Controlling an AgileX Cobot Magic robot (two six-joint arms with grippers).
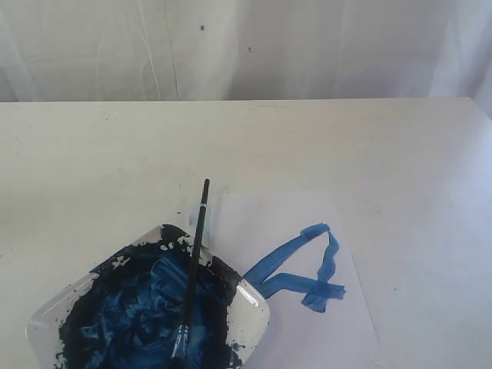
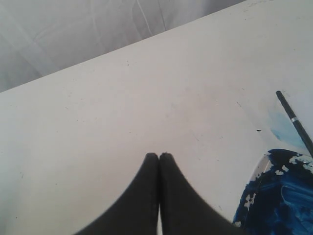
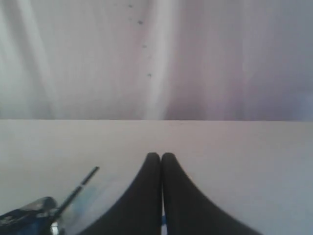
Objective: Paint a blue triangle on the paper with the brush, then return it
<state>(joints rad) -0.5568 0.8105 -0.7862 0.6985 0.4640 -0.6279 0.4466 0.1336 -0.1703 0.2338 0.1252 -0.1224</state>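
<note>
Exterior view: blue brushstroke triangle (image 1: 296, 281) on white paper (image 1: 261, 223), black-handled brush (image 1: 194, 265) lying on paint-smeared plate (image 1: 254, 307); left gripper (image 2: 159, 155), right gripper (image 3: 161, 155) closed, empty; task seems done.

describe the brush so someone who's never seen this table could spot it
On the cream table, find the white plate smeared with dark blue paint, low in the exterior view. The brush lies across it, bristles in the paint: the only long thin black stick there.
</note>
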